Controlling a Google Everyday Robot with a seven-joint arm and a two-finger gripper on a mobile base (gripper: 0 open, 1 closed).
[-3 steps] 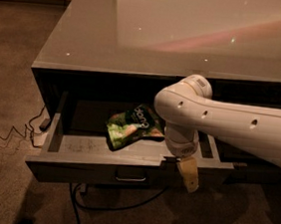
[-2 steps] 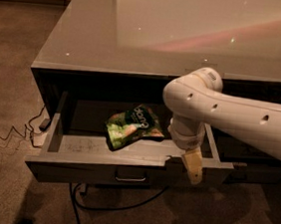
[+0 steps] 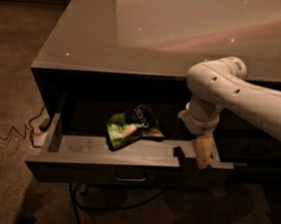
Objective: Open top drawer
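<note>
The top drawer (image 3: 75, 163) stands pulled out from under the grey counter, its shallow tray showing. A small metal pull handle (image 3: 130, 177) sits at the centre of its flat front. My gripper (image 3: 202, 151) hangs from the white arm (image 3: 242, 97) at the drawer's right end, just above the front rim and well right of the handle. Nothing shows in its grasp.
A green snack bag (image 3: 133, 127) lies in the drawer tray, left of the gripper. The grey countertop (image 3: 153, 40) overhangs the drawer's back. Black cables (image 3: 95, 205) trail on the carpet below the drawer front, and a wire (image 3: 8, 133) runs along the floor at left.
The arm and gripper have shifted to the right and slightly up along the drawer's front rim. The drawer and snack bag stay where they were.
</note>
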